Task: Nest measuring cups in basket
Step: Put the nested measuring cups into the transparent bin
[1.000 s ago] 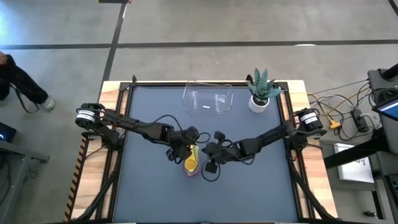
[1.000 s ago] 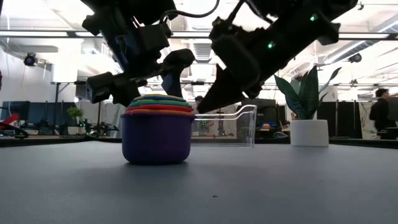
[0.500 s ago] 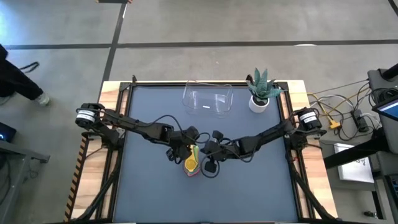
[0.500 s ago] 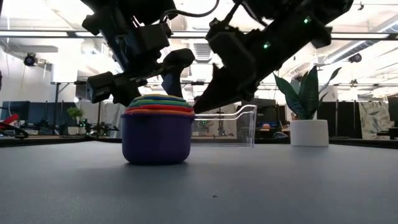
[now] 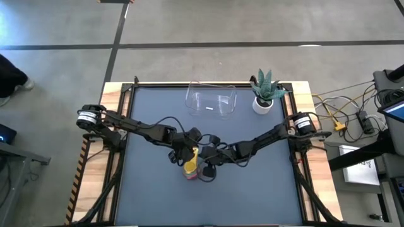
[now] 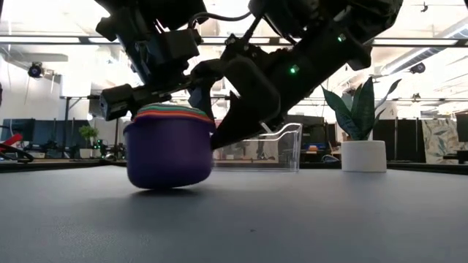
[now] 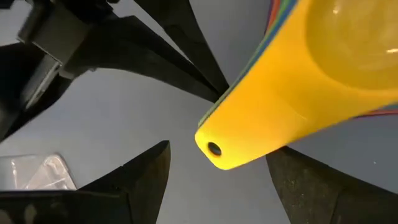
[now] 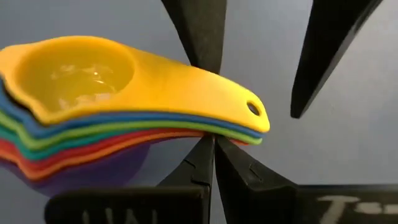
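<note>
The measuring cups (image 5: 190,166) are nested in one stack with the purple one (image 6: 168,153) outermost and the yellow one (image 8: 87,74) on top. The stack stands tipped near the table's middle. My left gripper (image 7: 217,154) is open, with one finger on each side of the stacked handles' free end (image 7: 214,148); I cannot see that it touches them. My right gripper (image 8: 210,144) is shut and comes in from the right, under those handles. The clear basket (image 5: 211,101) stands at the far edge with nothing in it. My right gripper has its shut fingertips under the stacked handles (image 8: 231,133), near their free end, and presses against their underside. The fingers slant down from the table's right. The stack (image 6: 168,150) is tilted, its handle side raised and its rounded base on the table.
A white pot with a spiky green plant (image 5: 263,99) stands at the far right, beside the basket (image 6: 274,146). A person's dark leg (image 5: 9,74) shows on the floor beyond the table's left side. Bare grey table top lies near and to either side.
My right gripper has moved down and toward the table's left, still shut, in under the handles. The stack of cups has slid a little toward the left and near edge and tipped from upright, its handle side raised.
</note>
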